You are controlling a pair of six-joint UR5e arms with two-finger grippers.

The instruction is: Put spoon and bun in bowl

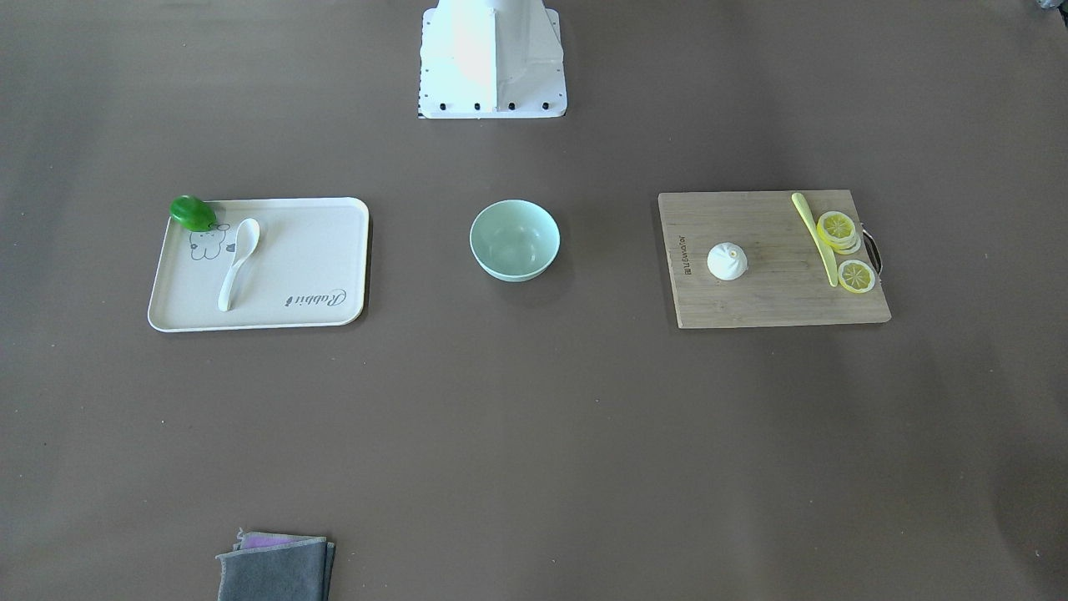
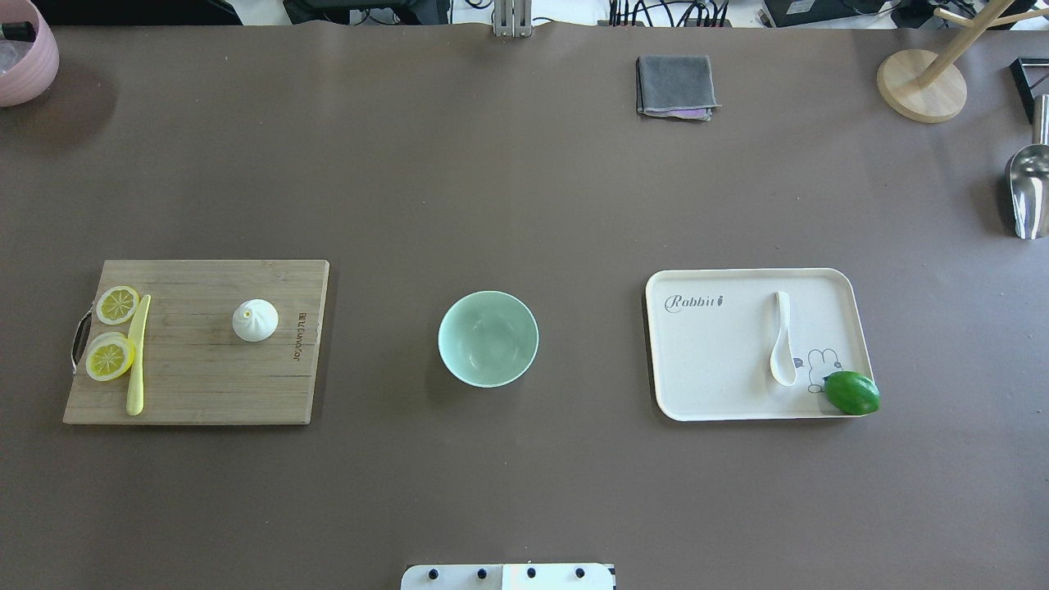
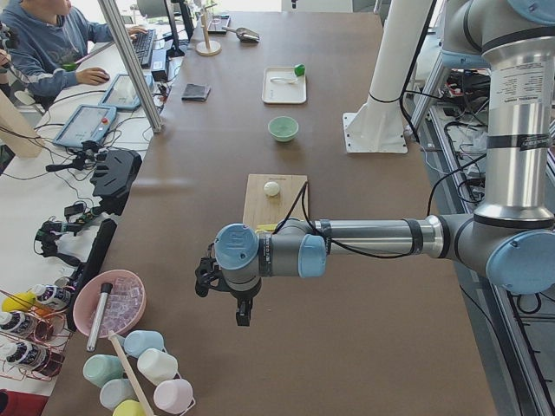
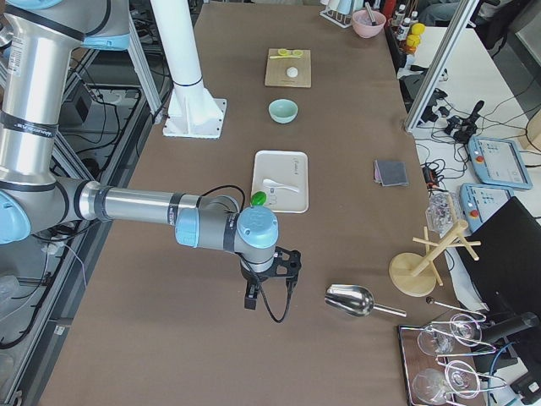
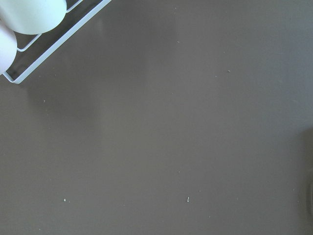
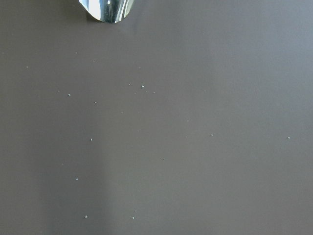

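Two items are flanking the bowl (image 2: 488, 338), spoon (image 2: 782, 344) right, bun (image 2: 255, 319) left, probably one per arm; left gripper (image 3: 241, 305) and right gripper (image 4: 266, 283) jaws: both open.

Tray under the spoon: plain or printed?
Printed: cream tray with a grey rabbit drawing and the word Rabbit. Overhead exterior view shows it best.

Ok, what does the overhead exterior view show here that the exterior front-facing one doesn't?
Only overhead: a pink bowl at the far left corner, a wooden stand and a metal scoop at the right edge. Only front-facing: the upright white column of the robot's base; overhead catches just its plate edge. Both: the empty mint bowl mid-table, the tray with the spoon and a green fruit, the cutting board with the bun, lemon slices and yellow utensil, and the grey cloth. Neither shows an arm.
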